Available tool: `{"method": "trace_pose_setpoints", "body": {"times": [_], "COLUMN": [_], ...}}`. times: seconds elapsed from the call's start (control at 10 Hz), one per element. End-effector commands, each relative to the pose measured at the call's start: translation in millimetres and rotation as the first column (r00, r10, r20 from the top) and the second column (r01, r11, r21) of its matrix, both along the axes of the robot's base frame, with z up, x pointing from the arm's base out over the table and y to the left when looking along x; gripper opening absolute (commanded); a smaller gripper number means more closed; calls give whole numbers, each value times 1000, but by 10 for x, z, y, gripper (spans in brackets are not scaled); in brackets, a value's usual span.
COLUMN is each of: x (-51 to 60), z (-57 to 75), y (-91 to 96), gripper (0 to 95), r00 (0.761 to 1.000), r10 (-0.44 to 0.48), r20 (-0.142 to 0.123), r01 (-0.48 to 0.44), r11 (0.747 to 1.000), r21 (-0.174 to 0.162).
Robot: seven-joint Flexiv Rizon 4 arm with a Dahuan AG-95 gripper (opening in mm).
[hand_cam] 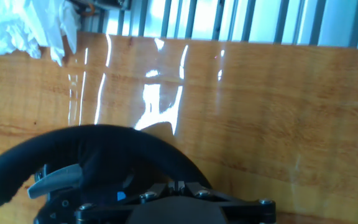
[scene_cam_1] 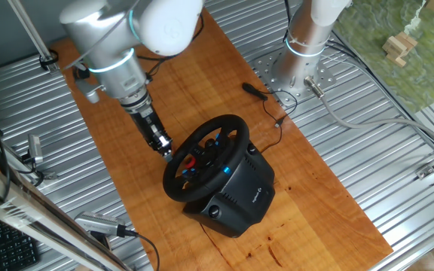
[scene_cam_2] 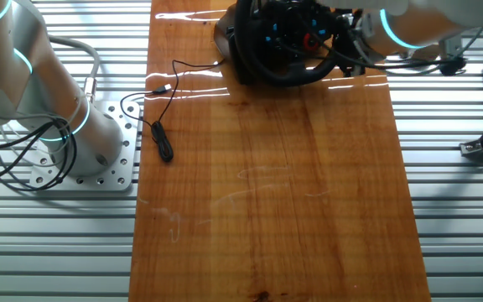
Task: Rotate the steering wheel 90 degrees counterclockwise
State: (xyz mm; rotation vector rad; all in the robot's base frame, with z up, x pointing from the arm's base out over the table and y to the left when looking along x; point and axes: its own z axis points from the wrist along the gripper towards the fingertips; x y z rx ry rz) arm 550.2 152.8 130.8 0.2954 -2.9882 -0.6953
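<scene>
The black steering wheel (scene_cam_1: 206,156) stands tilted on its boxy black base (scene_cam_1: 239,199) near the middle of the wooden board. Red and blue hub buttons show on its face. My gripper (scene_cam_1: 166,152) comes down from the upper left and its tip is against the outer left of the rim. In the hand view the fingers (hand_cam: 180,185) are pressed together, with the thick rim (hand_cam: 104,146) curving just in front of them. In the other fixed view the wheel (scene_cam_2: 279,42) is at the top edge and my gripper (scene_cam_2: 348,52) is at its right side.
The wooden board (scene_cam_1: 202,83) lies on a ribbed metal table. A small black plug on a thin cable (scene_cam_1: 256,91) lies behind the wheel, near the arm's mounting plate (scene_cam_1: 292,75). White crumpled material (hand_cam: 23,25) sits at the board's far corner in the hand view.
</scene>
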Motion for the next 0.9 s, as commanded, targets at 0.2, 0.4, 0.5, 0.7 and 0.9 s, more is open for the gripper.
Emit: {"method": "trace_pose_setpoints", "body": {"times": [0.2, 0.4, 0.5, 0.7, 0.9], "x": [16, 15, 12, 9, -4], "z": [2, -17, -30, -61, -95], "y": [2, 13, 20, 39, 60], "gripper": [0, 0, 0, 0, 0], "r00": [1000, 1000, 1000, 1000, 1000], "r10": [0, -2, -2, -5, -7], "r20": [-6, -6, -5, 0, 4], "r01": [0, 2, 2, 5, 7], "r11": [1000, 1000, 1000, 1000, 999], "r21": [13, 22, 24, 30, 36]}}
